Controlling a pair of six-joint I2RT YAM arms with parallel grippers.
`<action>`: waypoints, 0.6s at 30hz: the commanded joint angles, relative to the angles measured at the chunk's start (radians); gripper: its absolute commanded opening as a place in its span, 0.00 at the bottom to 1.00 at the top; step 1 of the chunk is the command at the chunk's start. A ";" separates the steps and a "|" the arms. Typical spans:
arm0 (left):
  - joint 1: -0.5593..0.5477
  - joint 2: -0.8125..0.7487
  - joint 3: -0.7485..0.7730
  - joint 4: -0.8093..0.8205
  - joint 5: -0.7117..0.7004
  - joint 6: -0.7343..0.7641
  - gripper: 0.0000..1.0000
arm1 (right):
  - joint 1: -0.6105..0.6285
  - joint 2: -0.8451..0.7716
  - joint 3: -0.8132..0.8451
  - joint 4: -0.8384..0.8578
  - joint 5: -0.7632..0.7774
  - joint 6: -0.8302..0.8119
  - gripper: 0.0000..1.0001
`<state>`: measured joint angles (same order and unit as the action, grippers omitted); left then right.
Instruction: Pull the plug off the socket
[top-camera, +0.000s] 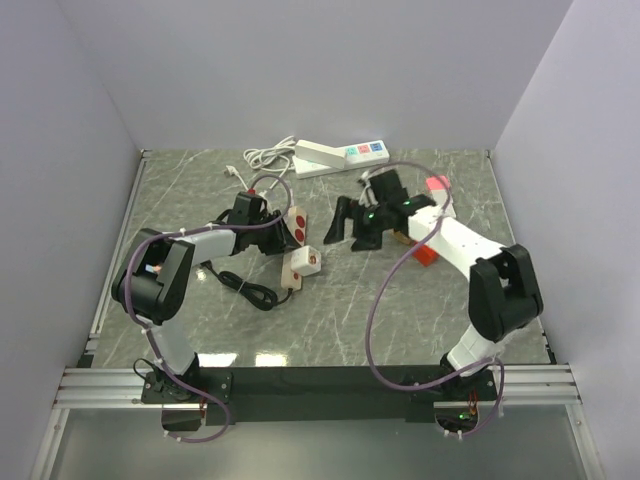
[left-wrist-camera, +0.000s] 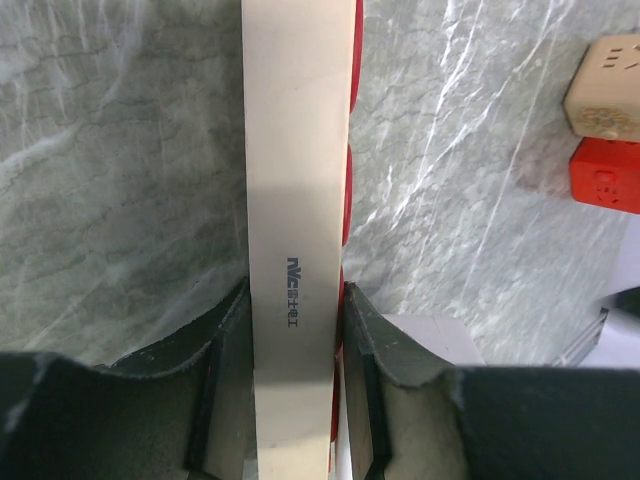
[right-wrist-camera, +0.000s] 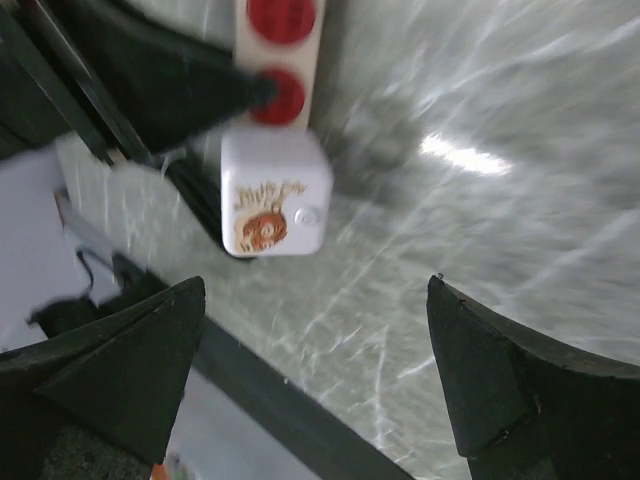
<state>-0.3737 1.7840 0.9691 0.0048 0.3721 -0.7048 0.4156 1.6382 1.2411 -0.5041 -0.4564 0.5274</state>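
Your left fingers (left-wrist-camera: 225, 340) clamp the cream power strip (left-wrist-camera: 298, 200); your right fingers (right-wrist-camera: 490, 380) stand wide open above the worktop (right-wrist-camera: 420, 240).

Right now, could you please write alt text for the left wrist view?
The left gripper is shut on a cream power strip, logo side facing the camera, red along its right edge. Beyond, a grey marbled table with a beige block and a red block at upper right.
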 joint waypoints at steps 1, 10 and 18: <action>0.010 -0.005 0.007 0.087 0.083 -0.056 0.01 | 0.067 0.017 -0.046 0.211 -0.120 0.065 0.98; 0.016 -0.018 0.003 0.116 0.123 -0.090 0.01 | 0.176 0.110 -0.002 0.248 -0.047 0.066 0.99; 0.021 -0.031 -0.003 0.139 0.137 -0.117 0.01 | 0.206 0.225 0.096 0.153 0.042 0.071 0.98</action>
<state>-0.3492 1.7870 0.9588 0.0471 0.4355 -0.7727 0.6090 1.8454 1.2766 -0.3325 -0.4614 0.5877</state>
